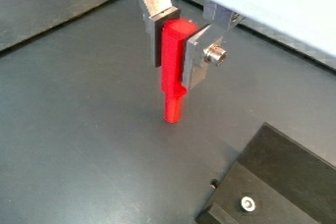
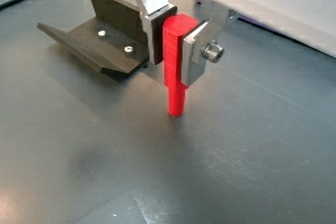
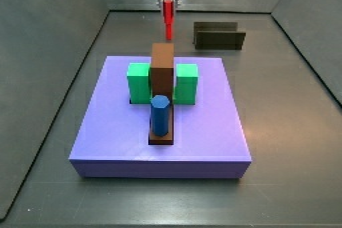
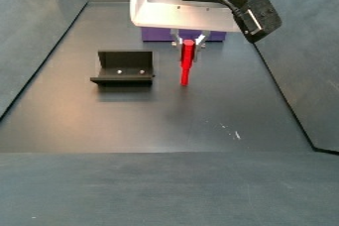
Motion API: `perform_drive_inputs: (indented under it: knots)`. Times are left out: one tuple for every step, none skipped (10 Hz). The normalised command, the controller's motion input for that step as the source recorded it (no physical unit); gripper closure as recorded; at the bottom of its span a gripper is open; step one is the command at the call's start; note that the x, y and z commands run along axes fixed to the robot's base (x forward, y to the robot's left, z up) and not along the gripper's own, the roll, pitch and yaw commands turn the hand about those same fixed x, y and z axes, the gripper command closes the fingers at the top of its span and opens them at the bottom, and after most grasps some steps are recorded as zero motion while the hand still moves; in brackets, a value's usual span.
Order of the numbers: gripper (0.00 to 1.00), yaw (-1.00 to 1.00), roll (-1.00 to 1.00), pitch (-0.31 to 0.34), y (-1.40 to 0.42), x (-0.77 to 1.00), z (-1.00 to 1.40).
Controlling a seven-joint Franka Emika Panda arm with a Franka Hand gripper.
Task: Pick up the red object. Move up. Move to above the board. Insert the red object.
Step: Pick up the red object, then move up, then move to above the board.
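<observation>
My gripper [image 1: 176, 43] is shut on the red object [image 1: 174, 76], a thin bright-red peg that hangs upright from between the fingers, its lower end free above the dark floor. It shows the same way in the other wrist view, with the gripper [image 2: 176, 43] shut on the peg [image 2: 176, 76]. In a side view the gripper [image 3: 170, 4] holds the peg [image 3: 168, 20] behind the brown board [image 3: 162, 82]. In the other side view the peg [image 4: 187, 63] hangs below the gripper [image 4: 193, 40]. The board stands upright on the lavender slab [image 3: 201, 122], with a low near end.
A blue cylinder [image 3: 159, 115] stands on the board's near end. Green blocks [image 3: 139, 82] flank the board. The dark fixture [image 4: 122, 68] stands on the floor beside the peg; it also shows in the wrist views [image 2: 108, 36] [image 1: 276, 184] and in a side view [image 3: 218, 36].
</observation>
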Motion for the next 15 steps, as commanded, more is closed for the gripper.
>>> perform_drive_inputs:
  knots:
    - [1.0, 0.0, 0.0, 0.0, 0.0, 0.0, 0.0]
    - [1.0, 0.0, 0.0, 0.0, 0.0, 0.0, 0.0]
    - [1.0, 0.0, 0.0, 0.0, 0.0, 0.0, 0.0]
    - [1.0, 0.0, 0.0, 0.0, 0.0, 0.0, 0.0]
    - [1.0, 0.0, 0.0, 0.0, 0.0, 0.0, 0.0]
    - [1.0, 0.0, 0.0, 0.0, 0.0, 0.0, 0.0]
    - [1.0, 0.0, 0.0, 0.0, 0.0, 0.0, 0.0]
    - [1.0, 0.0, 0.0, 0.0, 0.0, 0.0, 0.0]
    - [1.0, 0.0, 0.0, 0.0, 0.0, 0.0, 0.0]
    - [1.0, 0.0, 0.0, 0.0, 0.0, 0.0, 0.0]
    - [1.0, 0.0, 0.0, 0.0, 0.0, 0.0, 0.83]
    - [1.0, -0.04, 0.0, 0.003, 0.0, -0.02, 0.84]
    - [1.0, -0.04, 0.0, 0.027, 0.0, -0.07, 0.57]
    - [1.0, -0.03, 0.01, 0.006, 0.01, -0.05, 0.36]
    - [1.0, 0.0, 0.0, 0.0, 0.0, 0.0, 1.4]
